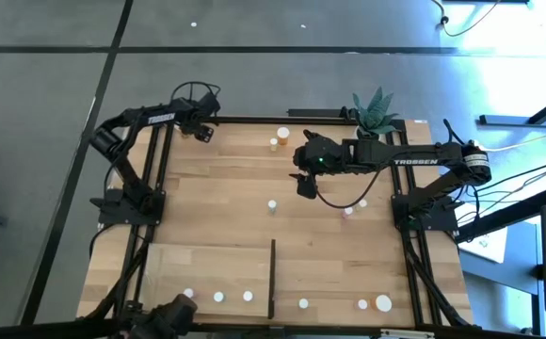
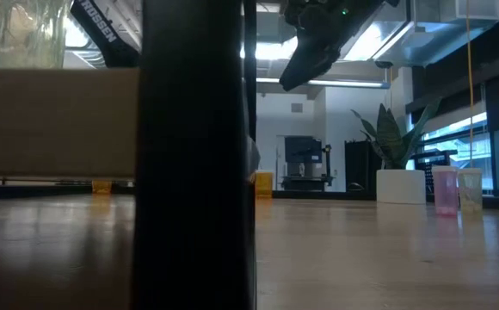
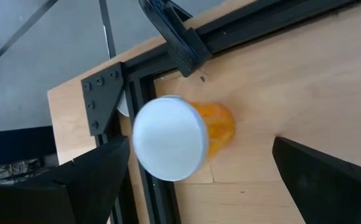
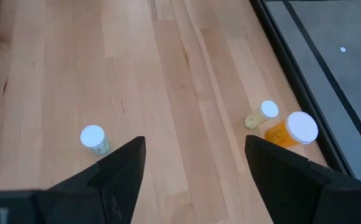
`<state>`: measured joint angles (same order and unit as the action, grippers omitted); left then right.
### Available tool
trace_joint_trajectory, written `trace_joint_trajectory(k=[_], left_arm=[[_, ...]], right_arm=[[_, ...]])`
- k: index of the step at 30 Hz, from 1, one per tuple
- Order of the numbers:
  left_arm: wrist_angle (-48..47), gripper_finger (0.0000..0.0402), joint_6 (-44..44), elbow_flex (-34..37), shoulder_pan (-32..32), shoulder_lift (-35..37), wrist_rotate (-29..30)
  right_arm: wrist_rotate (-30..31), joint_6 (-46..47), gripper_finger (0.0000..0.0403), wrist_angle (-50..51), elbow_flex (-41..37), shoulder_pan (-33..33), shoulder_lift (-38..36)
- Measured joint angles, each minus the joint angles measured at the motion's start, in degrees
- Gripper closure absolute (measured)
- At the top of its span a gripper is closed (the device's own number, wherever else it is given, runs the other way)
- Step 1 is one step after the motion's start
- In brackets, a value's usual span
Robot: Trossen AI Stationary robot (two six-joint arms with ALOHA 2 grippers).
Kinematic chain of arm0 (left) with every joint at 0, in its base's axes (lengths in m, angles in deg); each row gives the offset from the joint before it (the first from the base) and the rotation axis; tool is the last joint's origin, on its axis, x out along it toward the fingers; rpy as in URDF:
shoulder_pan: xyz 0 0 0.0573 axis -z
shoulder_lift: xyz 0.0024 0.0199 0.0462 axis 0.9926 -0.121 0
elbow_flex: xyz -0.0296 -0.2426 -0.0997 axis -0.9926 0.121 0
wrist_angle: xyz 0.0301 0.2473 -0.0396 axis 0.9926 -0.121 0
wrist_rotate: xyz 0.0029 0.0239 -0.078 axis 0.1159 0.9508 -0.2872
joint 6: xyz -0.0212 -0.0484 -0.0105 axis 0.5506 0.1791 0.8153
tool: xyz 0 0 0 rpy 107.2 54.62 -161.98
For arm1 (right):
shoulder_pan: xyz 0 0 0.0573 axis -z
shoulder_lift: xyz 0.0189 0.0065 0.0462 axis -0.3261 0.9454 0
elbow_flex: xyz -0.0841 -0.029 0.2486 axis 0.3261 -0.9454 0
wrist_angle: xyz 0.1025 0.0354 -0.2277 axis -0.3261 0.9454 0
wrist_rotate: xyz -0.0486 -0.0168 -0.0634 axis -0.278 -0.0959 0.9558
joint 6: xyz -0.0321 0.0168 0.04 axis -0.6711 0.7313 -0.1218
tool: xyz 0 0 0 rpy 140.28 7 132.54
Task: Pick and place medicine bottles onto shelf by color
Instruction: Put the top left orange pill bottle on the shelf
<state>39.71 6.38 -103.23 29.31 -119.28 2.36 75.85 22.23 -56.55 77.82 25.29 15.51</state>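
My left gripper (image 1: 202, 130) is open at the table's far left corner. Its fingers stand on either side of an upright orange bottle (image 3: 215, 127) with a white cap (image 3: 170, 137), without touching it. My right gripper (image 1: 304, 185) is open and empty above the table's middle, and shows high up in the low view (image 2: 310, 53). Below it stand a small green bottle (image 4: 94, 139), a small yellowish bottle (image 4: 262, 114) and a larger orange bottle (image 4: 290, 130). The pale wood shelf (image 1: 207, 268) lies near left, with its black strip (image 1: 273, 278) on its right edge. Three bottles (image 1: 218, 296) stand on it.
A potted plant (image 1: 375, 111) stands at the far edge behind the right arm. Pink and green bottles (image 1: 356, 207) stand right of centre. Three more bottles (image 1: 362, 304) stand near the front edge, right of the shelf. The shelf's strip (image 2: 194, 155) blocks much of the low view.
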Motion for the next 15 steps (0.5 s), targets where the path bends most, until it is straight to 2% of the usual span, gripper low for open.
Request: trace_joint_trajectory(k=[15], left_arm=[[-0.12, 0.0013, -2.18, -0.02, -0.02, -1.5, -1.02]], right_arm=[[0.0, -0.17, 0.0125, 0.0, -0.01, 0.01, 0.0]])
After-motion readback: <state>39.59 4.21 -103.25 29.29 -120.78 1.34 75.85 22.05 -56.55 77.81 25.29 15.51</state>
